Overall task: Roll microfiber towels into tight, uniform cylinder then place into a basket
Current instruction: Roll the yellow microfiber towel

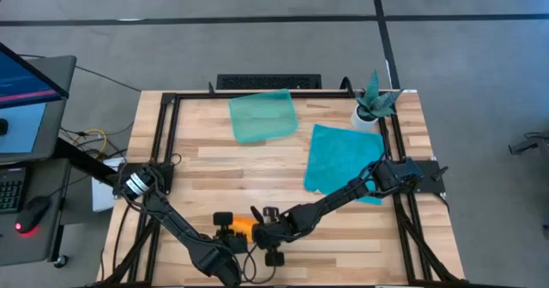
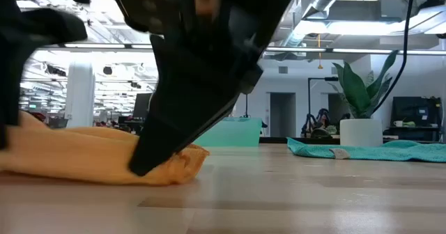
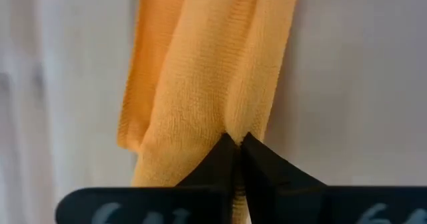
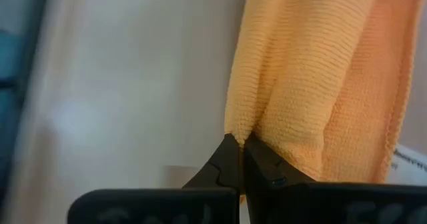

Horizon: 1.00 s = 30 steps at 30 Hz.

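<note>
Down at six o'clock on the wooden counter [image 1: 283,155], left hand [image 3: 237,143] and right hand [image 4: 238,143] each pinch shut on the bunched orange towel [image 1: 243,225], seemingly mid-roll; next likely needs tightening before the basket [image 1: 262,117] at twelve.

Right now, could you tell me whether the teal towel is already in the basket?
No, the teal towel lies flat on the table beside the pale-green basket.
</note>
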{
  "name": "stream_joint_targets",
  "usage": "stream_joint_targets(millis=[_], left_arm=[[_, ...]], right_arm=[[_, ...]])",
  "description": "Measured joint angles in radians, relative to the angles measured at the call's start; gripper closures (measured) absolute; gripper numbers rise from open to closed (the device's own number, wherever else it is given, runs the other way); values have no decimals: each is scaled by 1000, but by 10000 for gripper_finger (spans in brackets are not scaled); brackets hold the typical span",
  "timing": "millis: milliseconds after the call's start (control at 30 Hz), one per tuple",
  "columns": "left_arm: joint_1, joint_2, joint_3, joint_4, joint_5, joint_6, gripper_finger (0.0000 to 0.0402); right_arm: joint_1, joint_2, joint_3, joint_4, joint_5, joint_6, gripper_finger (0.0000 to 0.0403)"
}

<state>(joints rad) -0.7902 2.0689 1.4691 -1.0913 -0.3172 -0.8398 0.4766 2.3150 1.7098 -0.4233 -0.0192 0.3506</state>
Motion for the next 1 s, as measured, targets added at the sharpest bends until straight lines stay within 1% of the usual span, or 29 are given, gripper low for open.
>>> stream_joint_targets(millis=[167, 300, 433, 633, 733, 900, 1000], left_arm=[[4, -1, 91, -27, 156, -1, 394], [23, -4, 123, -92, 206, -15, 396], [55, -6, 119, -143, 216, -66, 394], [98, -9, 107, -141, 235, -62, 394], [105, -8, 77, -118, 219, -77, 393], [110, -12, -28, 13, 181, -64, 393], [110, -12, -54, 40, 144, -59, 393]], right_arm=[[26, 0, 0, 86, -102, 18, 377], [41, -1, 36, 101, -142, 19, 380], [45, -2, 45, 112, -130, 24, 384], [45, -2, 41, 94, -104, 103, 380], [45, -2, 27, 82, -80, 133, 383], [45, 1, 25, 58, -83, 151, 384], [45, 1, 26, 43, -86, 151, 381]])
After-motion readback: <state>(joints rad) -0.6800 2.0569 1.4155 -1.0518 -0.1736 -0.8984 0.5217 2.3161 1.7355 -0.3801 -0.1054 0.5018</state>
